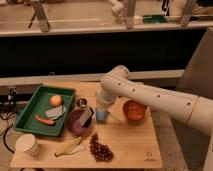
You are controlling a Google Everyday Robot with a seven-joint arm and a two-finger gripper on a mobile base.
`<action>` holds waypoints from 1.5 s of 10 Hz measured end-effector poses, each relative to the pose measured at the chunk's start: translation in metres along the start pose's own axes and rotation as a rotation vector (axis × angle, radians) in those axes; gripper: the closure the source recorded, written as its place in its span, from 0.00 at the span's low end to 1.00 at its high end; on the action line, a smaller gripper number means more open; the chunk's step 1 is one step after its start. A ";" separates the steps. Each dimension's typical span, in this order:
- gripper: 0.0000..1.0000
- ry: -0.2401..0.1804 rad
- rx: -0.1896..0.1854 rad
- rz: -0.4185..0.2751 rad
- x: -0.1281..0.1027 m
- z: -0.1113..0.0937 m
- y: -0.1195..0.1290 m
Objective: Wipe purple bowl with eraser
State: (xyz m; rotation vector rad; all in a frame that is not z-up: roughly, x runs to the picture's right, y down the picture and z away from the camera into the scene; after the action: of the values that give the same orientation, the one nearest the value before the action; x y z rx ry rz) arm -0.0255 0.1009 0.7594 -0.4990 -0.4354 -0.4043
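The purple bowl [75, 125] sits on the wooden table, left of centre, just right of the green tray. The grey eraser [85, 116] lies tilted across the bowl's right side, resting on its rim. My gripper [102, 108] points down just right of the bowl, over a light blue cup [102, 117]. It looks a little apart from the eraser. The white arm reaches in from the right.
A green tray [27, 111] at the left holds an orange fruit [56, 100], a carrot [45, 120] and a bluish-grey pad [55, 112]. Around the bowl are a small metal cup [81, 103], an orange bowl [134, 111], grapes [100, 149], a banana [70, 146] and a white cup [27, 145].
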 end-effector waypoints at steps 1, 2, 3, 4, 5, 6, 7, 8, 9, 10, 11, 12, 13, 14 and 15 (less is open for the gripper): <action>0.20 -0.015 0.000 0.024 -0.002 0.002 -0.002; 0.20 -0.022 -0.001 0.044 -0.003 0.004 -0.004; 0.20 -0.023 -0.002 0.045 -0.005 0.008 -0.006; 0.20 -0.026 -0.002 0.041 -0.007 0.011 -0.007; 0.20 -0.033 -0.003 0.025 -0.010 0.016 -0.010; 0.20 -0.039 -0.002 0.011 -0.012 0.020 -0.011; 0.20 -0.050 -0.001 -0.006 -0.015 0.025 -0.013; 0.20 -0.060 -0.002 -0.014 -0.016 0.030 -0.014; 0.20 -0.072 -0.002 -0.017 -0.017 0.034 -0.015; 0.20 -0.077 -0.003 -0.016 -0.017 0.035 -0.015; 0.20 -0.084 -0.009 -0.019 -0.019 0.040 -0.016; 0.20 -0.090 -0.019 -0.025 -0.023 0.045 -0.018; 0.20 -0.095 -0.030 -0.035 -0.027 0.050 -0.020; 0.20 -0.100 -0.037 -0.039 -0.028 0.053 -0.021; 0.20 -0.105 -0.045 -0.041 -0.029 0.055 -0.022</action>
State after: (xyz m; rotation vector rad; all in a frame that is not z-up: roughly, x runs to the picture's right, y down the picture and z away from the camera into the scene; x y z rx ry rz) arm -0.0759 0.1206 0.7972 -0.5570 -0.5395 -0.4297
